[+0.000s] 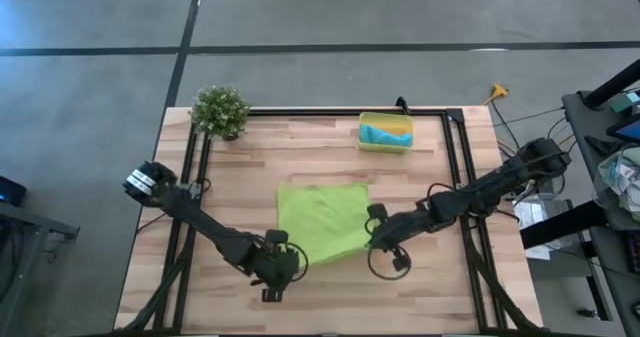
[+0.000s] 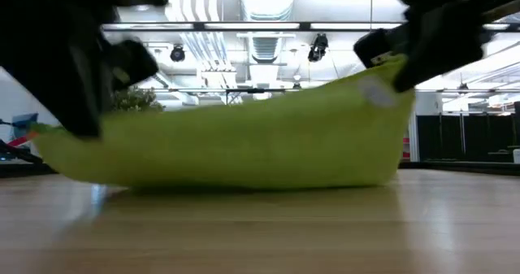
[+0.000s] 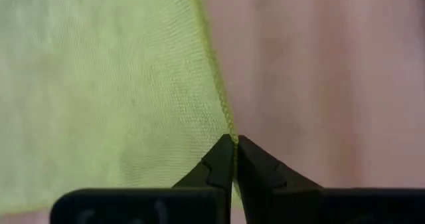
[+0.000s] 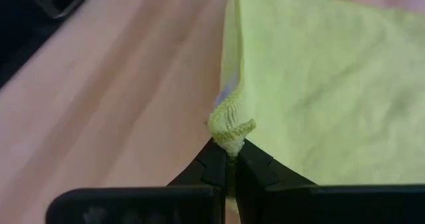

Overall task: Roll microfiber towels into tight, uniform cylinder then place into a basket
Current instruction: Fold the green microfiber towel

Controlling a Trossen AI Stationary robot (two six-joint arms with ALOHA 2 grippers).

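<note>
On the left I see my left end effector clenched on the near left edge of the green towel, fingertips pinched together on the hem. The towel lies spread on the table, mid-way across. My right end effector is clamped on the towel's near right corner, lifted off the wood. At the far edge sits the yellow basket holding the blue towel.

Lime-green towel fills table centre; bare wood toward basket, plant.
</note>
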